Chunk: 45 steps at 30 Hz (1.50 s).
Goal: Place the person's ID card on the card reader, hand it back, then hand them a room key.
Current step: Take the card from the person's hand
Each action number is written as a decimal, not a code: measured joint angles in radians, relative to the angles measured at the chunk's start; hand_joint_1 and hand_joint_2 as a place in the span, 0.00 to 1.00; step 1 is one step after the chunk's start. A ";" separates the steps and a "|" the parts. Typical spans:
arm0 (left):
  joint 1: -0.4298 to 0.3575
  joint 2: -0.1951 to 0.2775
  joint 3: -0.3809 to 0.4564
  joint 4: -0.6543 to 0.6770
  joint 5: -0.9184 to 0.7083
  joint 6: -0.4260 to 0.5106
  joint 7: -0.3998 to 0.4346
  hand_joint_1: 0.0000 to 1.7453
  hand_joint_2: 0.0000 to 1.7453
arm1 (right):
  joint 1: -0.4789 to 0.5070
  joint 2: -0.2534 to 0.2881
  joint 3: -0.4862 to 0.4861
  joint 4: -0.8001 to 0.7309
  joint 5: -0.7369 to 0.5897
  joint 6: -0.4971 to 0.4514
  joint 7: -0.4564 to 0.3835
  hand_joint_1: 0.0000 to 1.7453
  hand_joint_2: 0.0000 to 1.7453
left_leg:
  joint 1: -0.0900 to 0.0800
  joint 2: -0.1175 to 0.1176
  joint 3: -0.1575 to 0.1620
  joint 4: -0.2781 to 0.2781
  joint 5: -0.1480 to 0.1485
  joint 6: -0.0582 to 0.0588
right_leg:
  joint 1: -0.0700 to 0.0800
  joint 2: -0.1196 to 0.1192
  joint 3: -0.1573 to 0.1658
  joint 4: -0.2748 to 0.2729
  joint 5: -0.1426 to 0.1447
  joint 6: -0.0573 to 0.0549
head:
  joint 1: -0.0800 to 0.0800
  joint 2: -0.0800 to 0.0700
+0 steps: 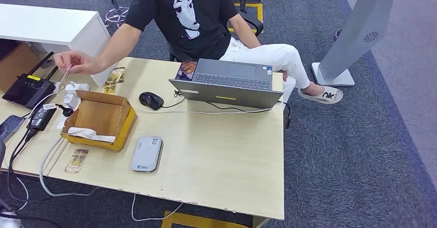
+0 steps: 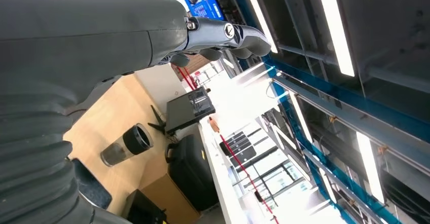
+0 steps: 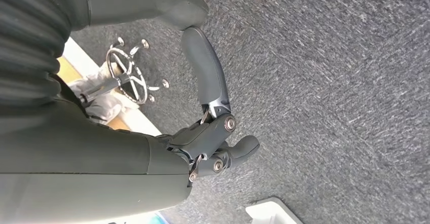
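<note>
Step in hand, by judgement: taking the ID card [image 1: 65, 77] from the person.

In the head view:
- Upper left of the frame: card pinched in the person's hand [image 1: 77, 62], held out above the left end of the bench [image 1: 221, 156], beside a black router [image 1: 28, 88].
- Lower, left of centre: an open cardboard box [image 1: 99, 118].
- Just right of the box, near the front edge: the grey card reader [image 1: 147, 154], lying flat.
- Lower left: a patterned card [image 1: 76, 161] on the bench, possibly a room key, too small to tell.
- Centre: mouse [image 1: 151, 100], then laptop [image 1: 227, 82].

To do it well:
- Reach up toward the offered card.
- Meet it edge-on, pinching the free end well away from the person's grip.
- Wait for release before pulling.
- Then carry it low over the box and lay it flat on the reader.

In the left wrist view: left hand [image 2: 223, 35] raised toward ceiling lights, fingers [image 2: 246, 35] bent over and seen from the back. Palm side hidden, so cannot tell whether spread or pressed.

In the right wrist view: right hand [image 3: 213, 138] hanging over grey carpet, fingers [image 3: 241, 150] curled in on nothing, thumb sticking out.
</note>
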 joint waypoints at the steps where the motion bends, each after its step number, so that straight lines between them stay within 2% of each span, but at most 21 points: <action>1: -0.011 0.011 -0.015 0.012 -0.025 0.008 0.013 0.00 1.00 | 0.000 -0.004 0.000 0.002 0.005 0.005 0.002 0.00 1.00 | 0.000 0.000 0.000 0.000 0.000 0.000 | 0.000 0.000 0.000 0.000 0.000 0.000 | 0.000 0.000; 11: -0.129 0.108 -0.160 0.150 -0.251 0.052 0.156 0.00 1.00 | -0.002 -0.048 0.007 0.016 0.049 0.063 0.019 0.00 1.00 | 0.000 0.000 0.000 0.000 0.001 0.000 | 0.000 0.000 0.001 0.000 0.000 0.000 | 0.000 0.000; 16: -0.158 0.135 -0.221 0.194 -0.326 0.053 0.240 0.00 1.00 | -0.004 -0.067 0.013 0.024 0.070 0.099 0.037 0.00 1.00 | 0.000 0.000 0.000 0.000 0.001 0.000 | 0.000 0.000 0.001 0.000 0.001 0.000 | 0.000 0.000; 19: -0.160 0.142 -0.239 0.210 -0.337 0.053 0.256 0.00 1.00 | -0.005 -0.070 0.014 0.028 0.075 0.107 0.040 0.00 1.00 | 0.000 0.000 0.000 0.000 0.001 0.000 | 0.000 0.000 0.001 0.000 0.000 0.000 | 0.000 0.000; 20: -0.160 0.144 -0.242 0.213 -0.337 0.053 0.258 0.06 1.00 | -0.005 -0.070 0.015 0.029 0.076 0.109 0.041 0.00 1.00 | 0.000 0.000 0.000 0.000 0.001 0.000 | 0.000 0.000 0.001 0.000 0.000 0.000 | 0.000 0.000; 23: -0.160 0.147 -0.250 0.224 -0.337 0.053 0.258 0.82 1.00 | -0.004 -0.070 0.015 0.032 0.078 0.114 0.042 0.00 1.00 | 0.000 0.000 -0.001 0.000 0.001 0.000 | 0.000 0.000 0.001 0.000 0.000 0.000 | 0.000 0.000; 24: -0.159 0.147 -0.252 0.226 -0.337 0.053 0.258 1.00 1.00 | -0.004 -0.071 0.015 0.032 0.079 0.115 0.043 0.00 1.00 | 0.000 0.000 -0.001 0.000 0.001 0.000 | 0.000 0.000 0.001 0.000 0.000 0.000 | 0.000 0.000; 45: -0.135 0.155 -0.290 0.232 -0.301 0.033 0.241 1.00 1.00 | -0.004 -0.077 0.021 0.033 0.099 0.133 0.042 0.00 1.00 | 0.000 0.000 -0.001 0.000 0.001 0.000 | 0.000 0.000 0.001 0.000 0.000 0.000 | 0.000 0.000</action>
